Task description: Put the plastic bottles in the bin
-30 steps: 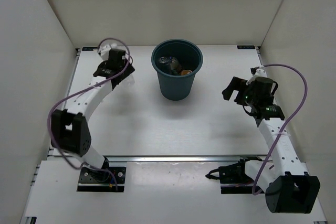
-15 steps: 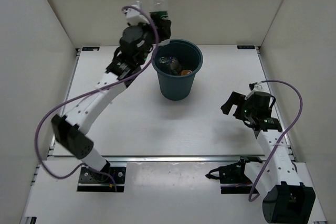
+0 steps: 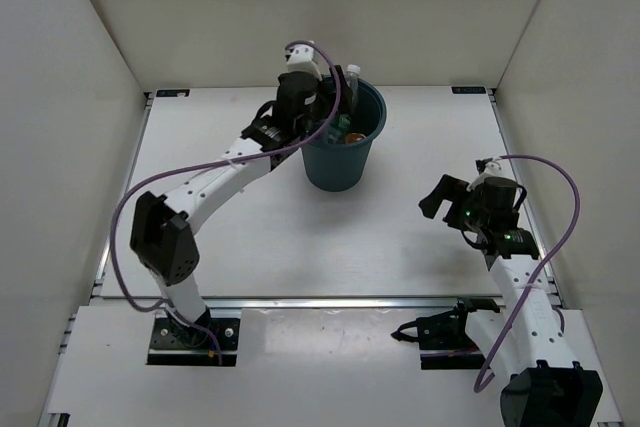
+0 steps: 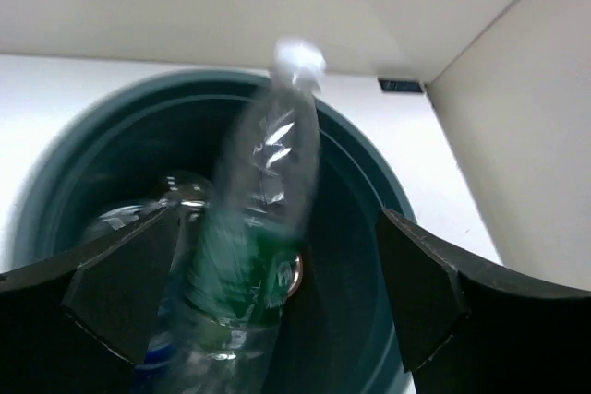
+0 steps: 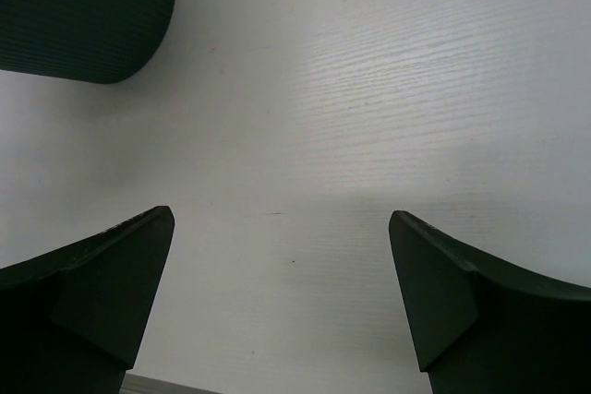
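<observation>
The drop is in hand. The left fingers (image 4: 120, 283) stand wide apart above the bin (image 3: 337, 162), gripping nothing. The green-labelled clear bottle (image 4: 263, 200) tips loose between them, its base already inside the rim. The right fingers (image 5: 102, 274) gape empty over the worktop (image 3: 250, 237). There is one bin, and no bottle shows outside it. Those inside blur together uncounted. The next move is probably just lifting clear.

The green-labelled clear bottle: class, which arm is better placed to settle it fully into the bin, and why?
Left, probably. The left gripper hangs open right over the bin, the bottle just beneath it; the right gripper is over bare table, aside.
</observation>
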Action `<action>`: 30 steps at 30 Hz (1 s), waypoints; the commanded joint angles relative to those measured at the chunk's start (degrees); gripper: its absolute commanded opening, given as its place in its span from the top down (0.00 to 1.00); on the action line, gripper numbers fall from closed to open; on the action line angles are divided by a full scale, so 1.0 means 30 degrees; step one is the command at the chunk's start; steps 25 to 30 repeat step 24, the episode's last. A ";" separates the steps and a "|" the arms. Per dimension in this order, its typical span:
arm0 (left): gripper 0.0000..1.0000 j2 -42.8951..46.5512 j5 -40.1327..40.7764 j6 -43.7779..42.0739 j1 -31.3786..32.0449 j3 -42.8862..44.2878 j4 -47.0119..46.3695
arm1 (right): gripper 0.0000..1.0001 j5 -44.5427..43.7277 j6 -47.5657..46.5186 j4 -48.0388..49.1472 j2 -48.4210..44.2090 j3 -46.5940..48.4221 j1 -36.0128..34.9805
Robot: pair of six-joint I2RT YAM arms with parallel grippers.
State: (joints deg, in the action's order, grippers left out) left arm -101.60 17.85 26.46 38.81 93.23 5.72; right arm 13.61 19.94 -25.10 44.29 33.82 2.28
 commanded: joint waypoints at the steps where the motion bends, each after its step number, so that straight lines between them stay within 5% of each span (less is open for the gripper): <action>1: 0.01 0.3481 0.0730 -0.0293 0.0014 -0.0579 -0.0154 | 0.00 0.0239 -0.0142 -0.0157 0.0613 0.0706 -0.0087; 7: 0.01 0.7114 0.0408 -0.0355 -0.1185 -0.1072 0.5608 | 0.01 -0.1777 -0.1488 -0.2265 0.2021 0.2403 -0.0264; 15: 0.02 1.7567 0.1865 0.1876 -0.8505 -1.1294 1.4778 | 0.00 -0.4174 -0.3601 -0.5488 0.4276 0.4689 0.1936; 18: 0.01 1.9273 0.4238 0.2399 -0.8047 -1.2585 1.8474 | 0.01 -0.4948 -0.4273 -0.5200 0.4134 0.5100 0.1406; 24: 0.02 2.3199 0.5008 0.4276 -0.6519 -1.3498 1.7701 | 0.01 -0.3861 -0.3543 -0.4377 0.4044 0.5572 0.1468; 30: 0.02 2.3199 0.5008 0.4276 -0.6519 -1.3498 1.7701 | 0.01 -0.3861 -0.3543 -0.4377 0.4044 0.5572 0.1468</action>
